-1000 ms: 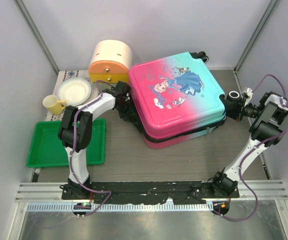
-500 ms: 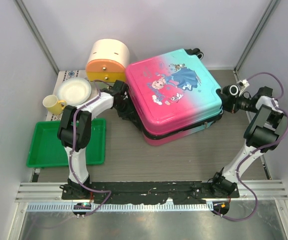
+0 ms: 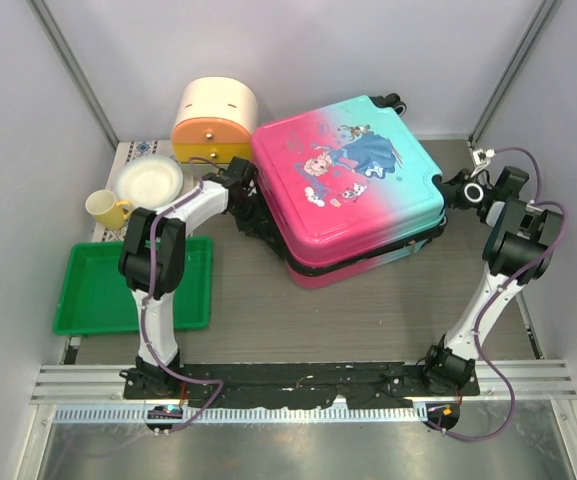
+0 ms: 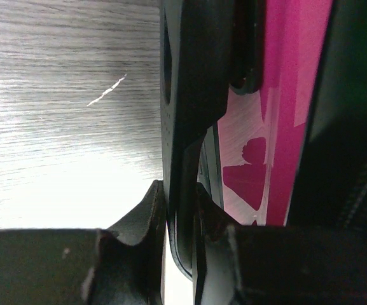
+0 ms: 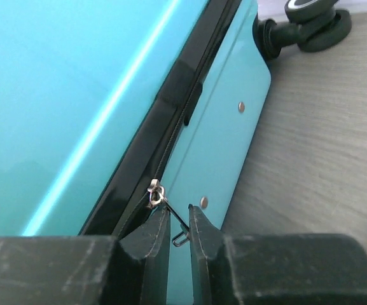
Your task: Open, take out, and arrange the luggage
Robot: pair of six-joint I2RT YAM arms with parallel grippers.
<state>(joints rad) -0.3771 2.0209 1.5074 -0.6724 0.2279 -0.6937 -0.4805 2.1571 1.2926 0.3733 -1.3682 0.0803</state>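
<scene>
The luggage [image 3: 348, 185], pink and turquoise with a princess print, lies flat at the back middle of the table. My left gripper [image 3: 251, 207] is at its left side. In the left wrist view that gripper [image 4: 180, 190] is shut on the black handle [image 4: 193, 95] beside the pink shell [image 4: 291, 95]. My right gripper [image 3: 451, 193] is at the luggage's right side. In the right wrist view that gripper [image 5: 179, 213] pinches the thin metal zip pull [image 5: 178, 223], which hangs from the slider [image 5: 154, 190] on the black zip of the turquoise shell [image 5: 56, 95].
A round cream-and-orange drawer box [image 3: 216, 120] touches the luggage's back left corner. A white plate [image 3: 149, 182] and a yellow mug [image 3: 106, 208] stand at the left. A green tray [image 3: 98, 290] lies at the near left. A black wheel [image 5: 313, 19] sticks out behind.
The luggage has turned and shifted back and left, nudging the drawer box left. My right gripper has moved back along the right side.
</scene>
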